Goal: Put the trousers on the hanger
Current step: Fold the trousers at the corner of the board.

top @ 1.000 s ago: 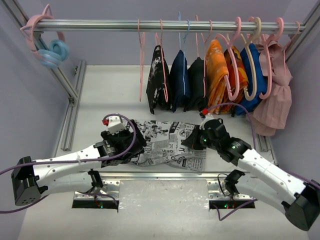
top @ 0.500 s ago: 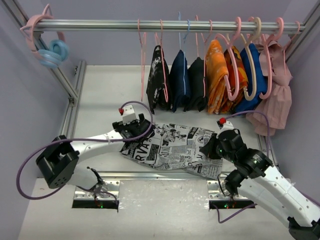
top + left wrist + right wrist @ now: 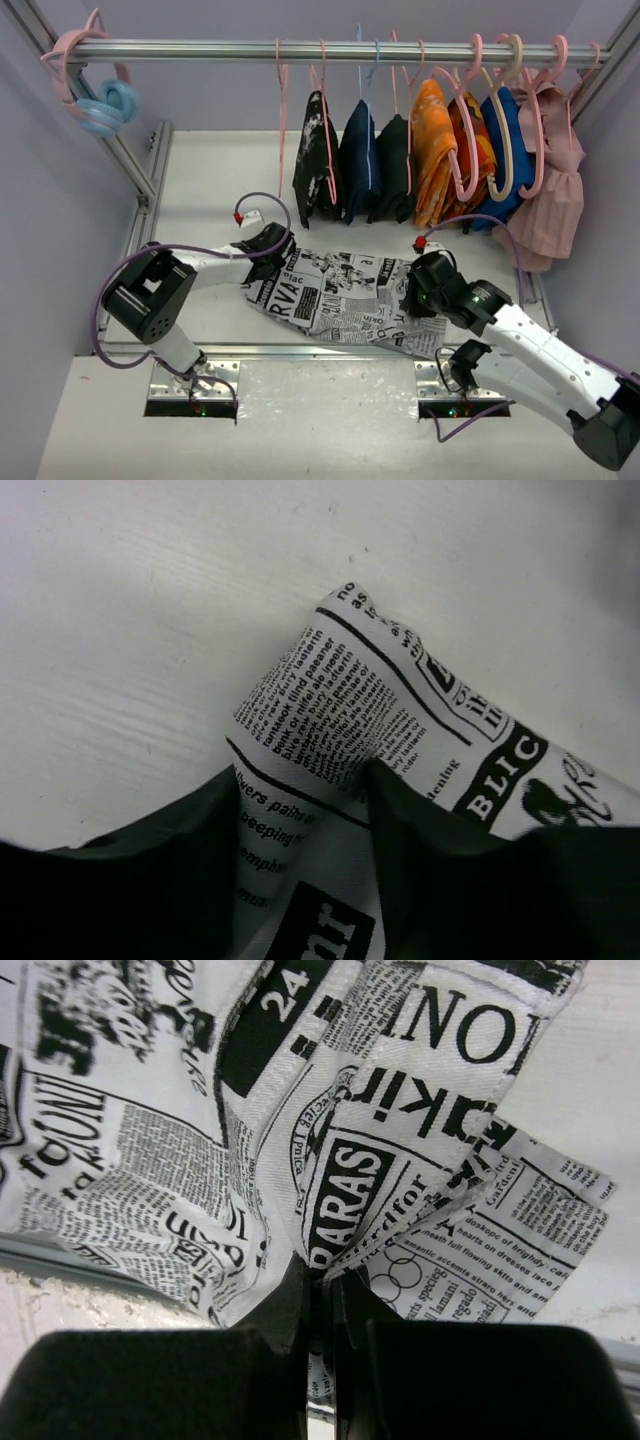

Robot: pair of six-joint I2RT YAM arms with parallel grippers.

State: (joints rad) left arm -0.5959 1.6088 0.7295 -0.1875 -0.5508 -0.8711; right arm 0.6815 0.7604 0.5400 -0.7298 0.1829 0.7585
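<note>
The trousers [image 3: 340, 295], white with black newspaper print, lie spread on the table between both arms. My left gripper [image 3: 272, 243] is at their far left corner. In the left wrist view its fingers [image 3: 180, 880] press a raised fold of the trousers [image 3: 330, 700] from both sides at the left gripper [image 3: 302, 785]. My right gripper [image 3: 412, 293] is shut on their right edge. The right wrist view shows the right gripper [image 3: 320, 1282] pinching bunched layers of the trousers [image 3: 150, 1160]. The hanger [image 3: 282, 130], thin pale-pink wire, hangs bare from the rail, left of the clothes.
A metal rail [image 3: 200, 48] crosses the back. On it hang a black speckled garment [image 3: 316, 160], dark, orange [image 3: 435, 150], blue and pink [image 3: 548, 200] clothes. Pink and blue rings [image 3: 100, 100] hang at its left end. A frame post [image 3: 135, 170] slants down at the left.
The left gripper reached to the trousers' far left corner and is closing on a fold there. The right gripper, still holding the cloth, shifted; the trousers now lie more spread out.
</note>
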